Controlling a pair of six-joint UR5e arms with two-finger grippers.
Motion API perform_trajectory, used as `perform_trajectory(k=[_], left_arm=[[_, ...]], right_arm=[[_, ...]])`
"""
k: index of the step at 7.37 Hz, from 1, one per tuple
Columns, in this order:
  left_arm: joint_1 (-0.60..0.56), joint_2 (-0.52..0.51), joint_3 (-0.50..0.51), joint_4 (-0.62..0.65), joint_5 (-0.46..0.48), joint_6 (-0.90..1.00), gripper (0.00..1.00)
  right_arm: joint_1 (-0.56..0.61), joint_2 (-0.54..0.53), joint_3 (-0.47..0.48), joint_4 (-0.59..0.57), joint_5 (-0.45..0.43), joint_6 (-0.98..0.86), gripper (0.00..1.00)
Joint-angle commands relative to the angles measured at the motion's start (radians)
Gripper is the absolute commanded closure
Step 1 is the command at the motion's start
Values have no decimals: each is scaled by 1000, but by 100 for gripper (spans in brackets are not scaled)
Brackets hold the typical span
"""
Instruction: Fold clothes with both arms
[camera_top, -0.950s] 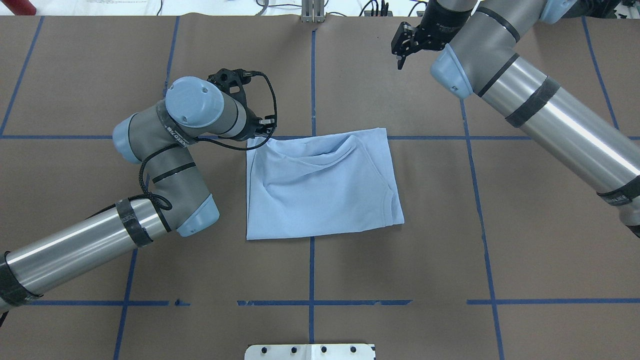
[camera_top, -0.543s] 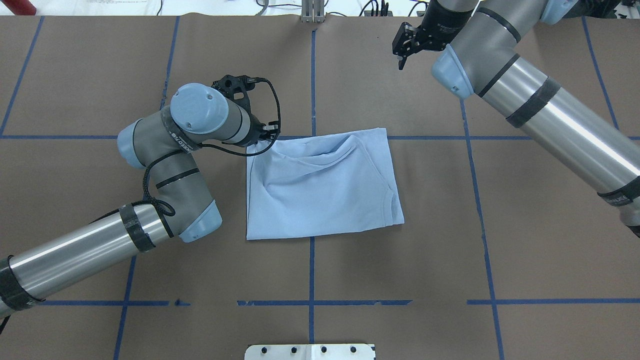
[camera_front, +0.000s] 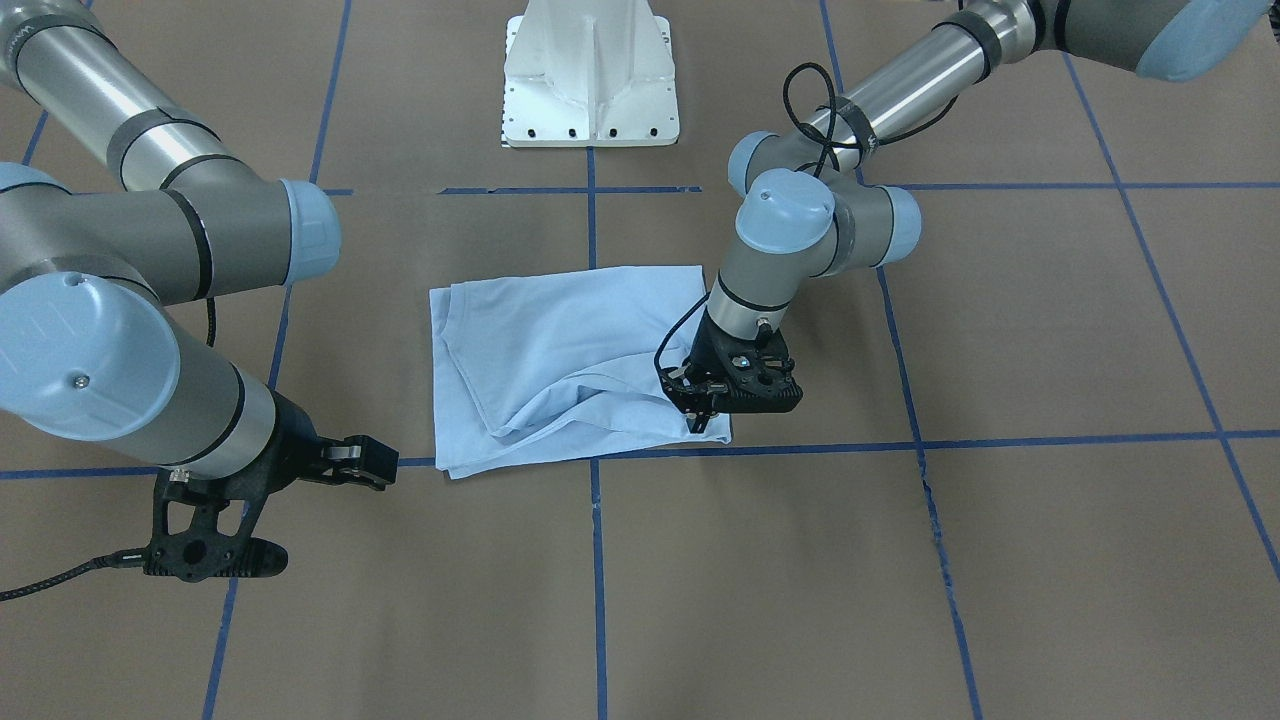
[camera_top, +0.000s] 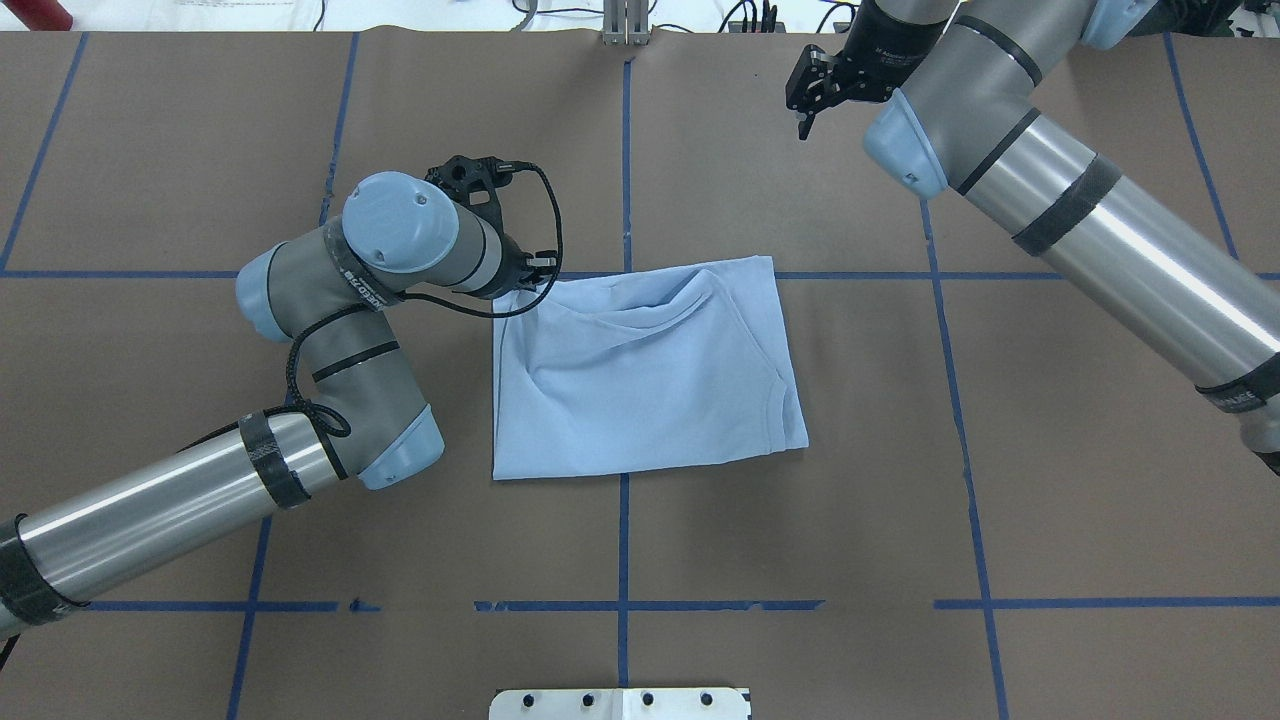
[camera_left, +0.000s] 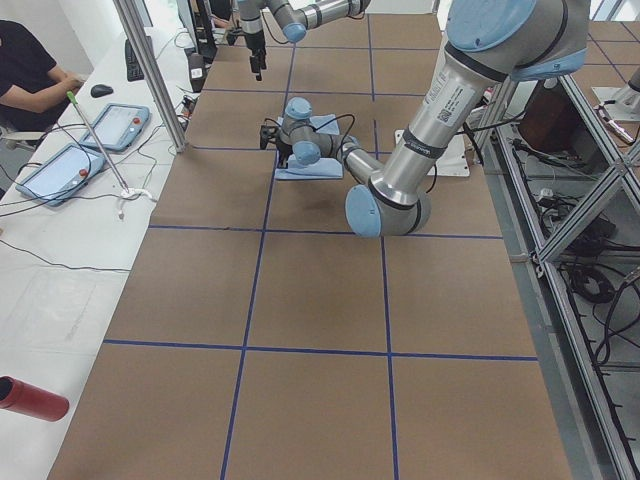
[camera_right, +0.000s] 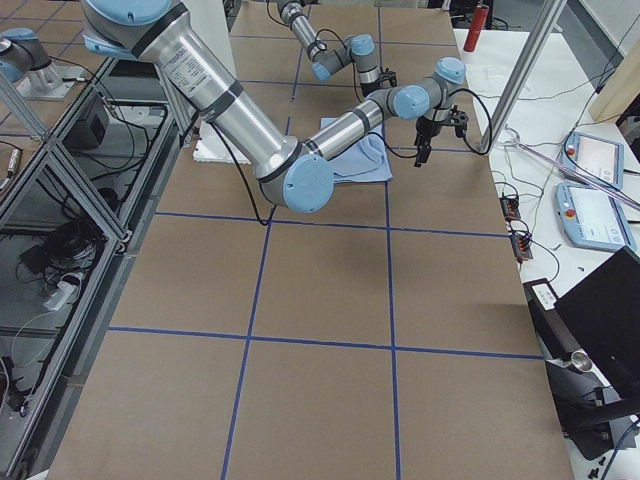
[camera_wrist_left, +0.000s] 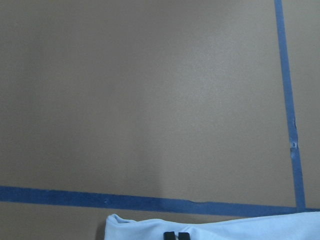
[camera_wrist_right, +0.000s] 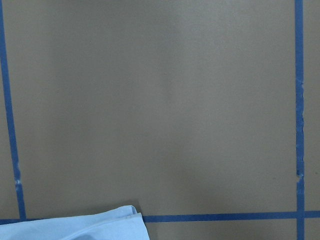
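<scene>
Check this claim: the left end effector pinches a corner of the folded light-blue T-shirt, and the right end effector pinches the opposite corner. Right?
Not quite. The left end effector pinches a corner of the folded light-blue T-shirt, but the right end effector pinches nothing: the overhead exterior view shows it over bare table, apart from the shirt.

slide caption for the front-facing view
Left end effector pinches a corner of the folded light-blue T-shirt; right end effector hovers beside it.
</scene>
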Motion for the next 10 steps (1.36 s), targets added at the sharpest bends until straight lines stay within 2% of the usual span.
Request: perform_trajectory(k=[1, 5, 6, 8, 10], left_arm=[[-24, 2, 1, 6, 1, 2, 100], [-87, 5, 13, 1, 5, 47, 100], [-86, 5, 25, -2, 7, 51, 1], [-145, 4, 30, 4, -5, 92, 0], [-254, 36, 30, 14, -48, 267, 0]], right_arm=[[0, -8, 0, 2, 0, 0, 0], [0, -27, 0, 6, 0, 0, 0], [3, -27, 2, 8, 0, 0, 0], [18, -27, 2, 8, 0, -5, 0], [75, -34, 0, 2, -2, -37, 0]])
